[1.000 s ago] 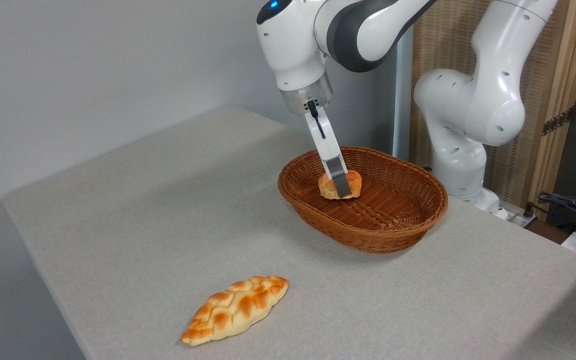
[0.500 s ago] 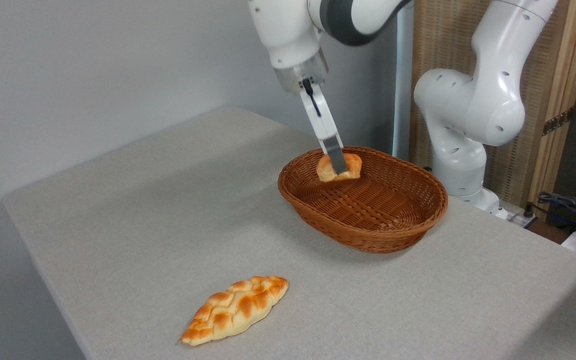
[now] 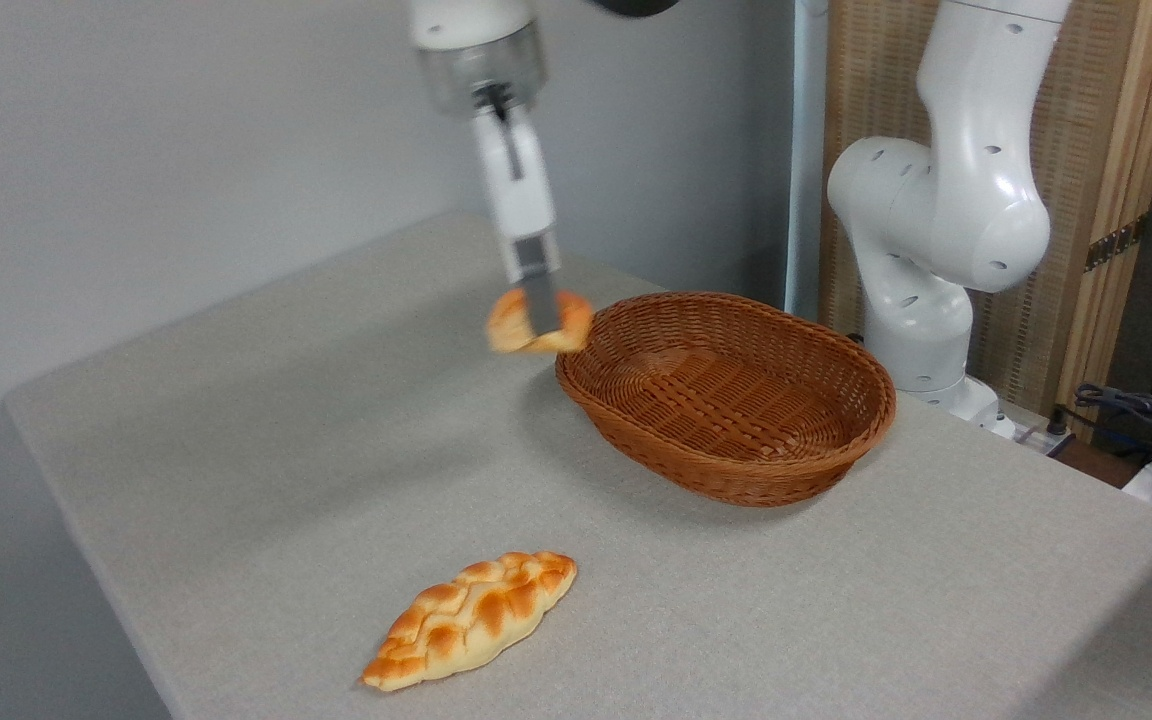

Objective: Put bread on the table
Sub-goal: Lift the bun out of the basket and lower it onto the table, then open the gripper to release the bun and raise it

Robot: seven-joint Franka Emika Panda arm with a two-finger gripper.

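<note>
The bun (image 3: 539,322) is up in the air, pinched in the claw (image 3: 538,312), just off the basket's (image 3: 726,395) nine o'clock rim and clear above the desk (image 3: 266,440). It's blurred, a round orange-golden lump, its longer side running roughly three to nine o'clock; which way its top points, I can't tell. The claw hangs straight down, clenched on the bun. The basket is an oval of brown wicker, ribbed inside. Well away at seven o'clock, a braided, leaf-shaped loaf (image 3: 471,617) lies flat on the grey-beige textured cloth, tips at two and eight.
</note>
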